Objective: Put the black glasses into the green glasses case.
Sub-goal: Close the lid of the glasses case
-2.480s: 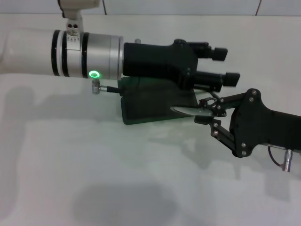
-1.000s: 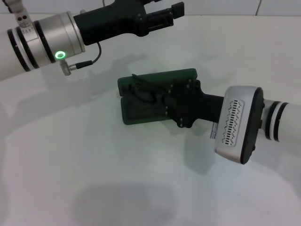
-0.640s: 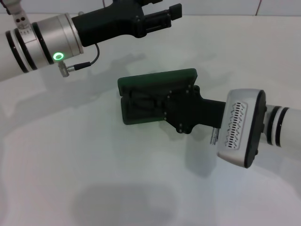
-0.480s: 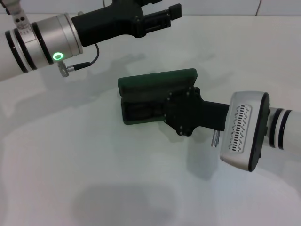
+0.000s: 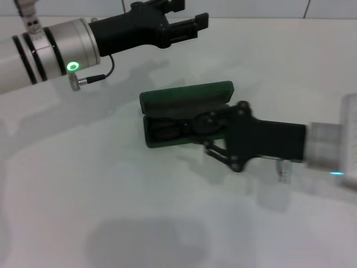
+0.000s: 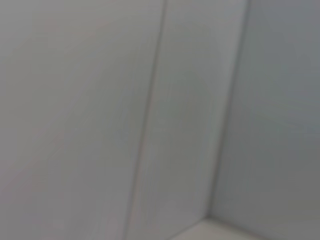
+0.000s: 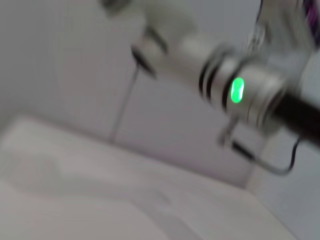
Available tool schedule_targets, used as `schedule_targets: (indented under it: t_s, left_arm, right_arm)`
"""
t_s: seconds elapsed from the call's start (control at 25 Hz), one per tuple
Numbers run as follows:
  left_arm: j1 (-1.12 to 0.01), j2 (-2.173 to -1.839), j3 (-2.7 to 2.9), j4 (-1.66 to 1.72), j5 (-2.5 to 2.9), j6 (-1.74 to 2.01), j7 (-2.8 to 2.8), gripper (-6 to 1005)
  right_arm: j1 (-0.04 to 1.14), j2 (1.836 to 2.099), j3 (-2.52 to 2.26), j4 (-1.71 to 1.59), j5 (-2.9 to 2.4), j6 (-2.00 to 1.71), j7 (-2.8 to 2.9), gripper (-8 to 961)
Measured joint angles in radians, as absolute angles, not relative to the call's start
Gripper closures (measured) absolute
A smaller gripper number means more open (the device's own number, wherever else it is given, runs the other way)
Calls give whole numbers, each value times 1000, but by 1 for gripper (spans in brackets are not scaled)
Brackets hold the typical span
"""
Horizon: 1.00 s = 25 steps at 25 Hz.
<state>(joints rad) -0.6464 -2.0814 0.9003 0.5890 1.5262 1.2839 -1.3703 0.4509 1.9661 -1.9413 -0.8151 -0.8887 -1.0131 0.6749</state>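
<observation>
The green glasses case [image 5: 187, 96] lies open in the middle of the table, lid tilted up at the back. The black glasses [image 5: 165, 130] lie inside its dark base. My right gripper [image 5: 202, 125] reaches in from the right, low over the case's right end, nearly closed, most likely on the glasses. My left gripper [image 5: 187, 15] is open and empty, held high behind and to the left of the case. The right wrist view shows only the left arm with its green light [image 7: 237, 90] before a wall, and part of the white table. The left wrist view shows only a wall.
The white table [image 5: 111, 212] spreads around the case, with a tiled wall behind it. A cable and plug [image 5: 89, 80] hang from the left arm above the table, left of the case.
My right gripper has turned and drawn back to the right, uncovering the case's base with the glasses lying in it. The left arm has stayed raised at the back.
</observation>
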Motion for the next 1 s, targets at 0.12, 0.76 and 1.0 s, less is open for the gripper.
schedule_targets:
  t_s: [0.12,0.76,1.0]
  left_arm:
    - [-672,-2085,901,589,1598,1203,-1408,213]
    - [-709,-2087,1050,579,1821,958,-1516,213]
    - [-707,-2088,1054,577,1828,924,-1520,213]
  right_arm:
    - [473,1944,-1802,-726,-959,-1224,781,751]
    - [441,1902,-1313,-456,-1130,-1622,875,748]
    - [432,1908,-1296,-454,-1131,-1624,875,743]
